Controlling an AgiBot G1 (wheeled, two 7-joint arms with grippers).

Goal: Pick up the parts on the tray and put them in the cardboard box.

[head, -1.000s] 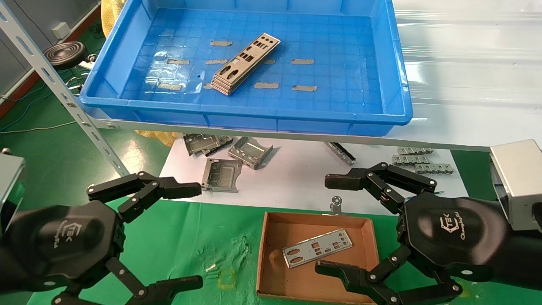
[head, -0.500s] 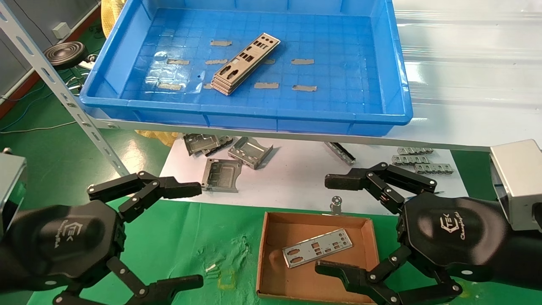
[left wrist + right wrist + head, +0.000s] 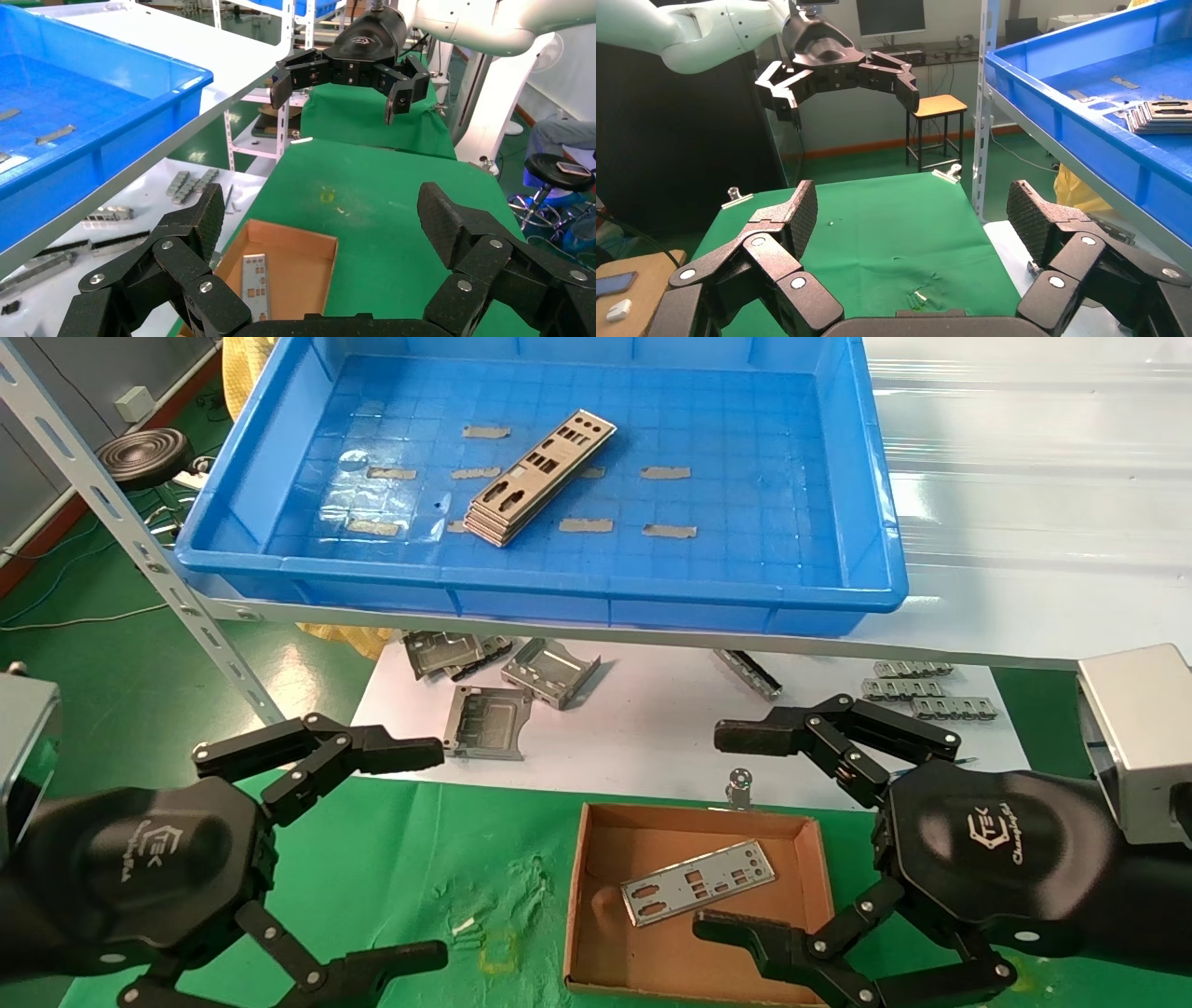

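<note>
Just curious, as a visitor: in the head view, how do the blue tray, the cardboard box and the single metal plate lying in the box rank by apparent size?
1. Blue tray, by far the largest, though farthest away.
2. Cardboard box.
3. Single metal plate, lying inside the box.

Green cloth (image 3: pixel 419 859) covers the worktable. Grey slotted shelf upright (image 3: pixel 140 551) stands at left. Green floor (image 3: pixel 84 645) beneath. Round black stool (image 3: pixel 144 456) farther back. Wooden stool (image 3: pixel 937 109) by wall with orange skirting.

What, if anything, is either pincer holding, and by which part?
Nothing: the left pincer and right pincer are both open and empty above the green mat.
</note>
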